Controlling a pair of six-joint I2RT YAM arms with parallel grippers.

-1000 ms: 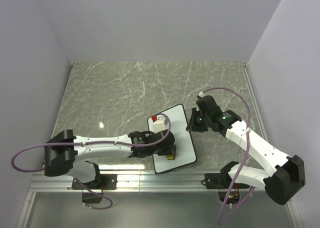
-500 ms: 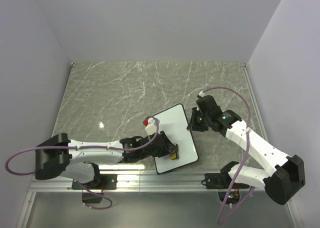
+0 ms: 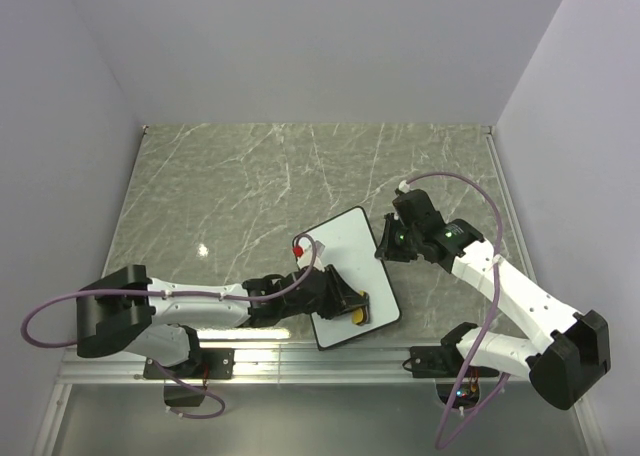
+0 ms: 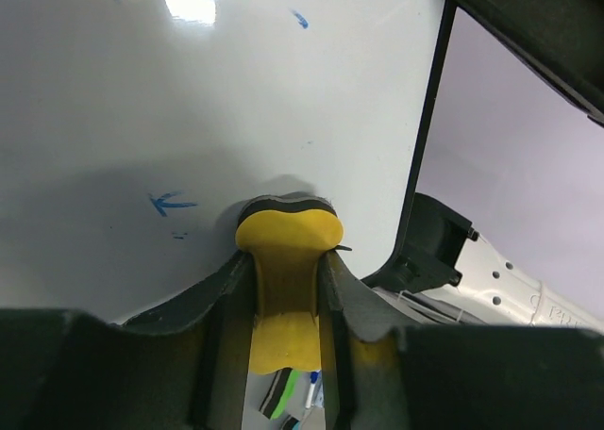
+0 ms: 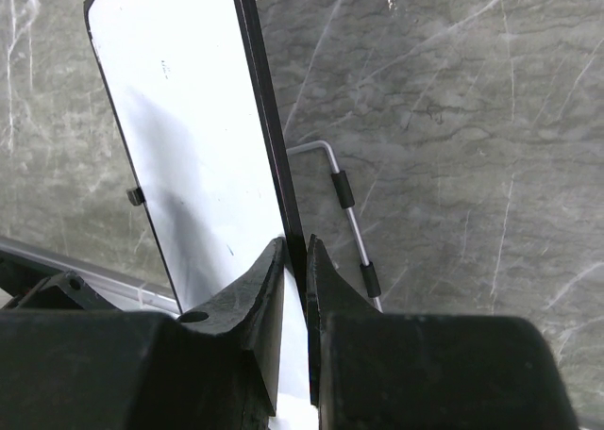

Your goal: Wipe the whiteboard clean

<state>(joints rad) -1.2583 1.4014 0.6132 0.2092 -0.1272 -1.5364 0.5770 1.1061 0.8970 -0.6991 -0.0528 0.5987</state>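
The whiteboard is held up at a tilt over the marble table at about 5 o'clock from the table's centre, close to the near edge and turned askew. From above its surface reads almost wholly white. In the left wrist view I find two blue remnants: a small arrow-like mark at 9 o'clock from the eraser's head, and a short tick at 12 o'clock, near the frame. Both are small, and I cannot tell whether fainter traces lie under the arm. The yellow eraser sits at the board's 6 o'clock end, its dark pad pressed to the surface. The left gripper is pinching the eraser by its waist. The right gripper is clamped on the board's black frame at roughly 2 o'clock, which I judge is steadying it. A wire stand lies on the table just beside that edge. My assessment: wiping is largely done, and the two stray marks are left to clear.
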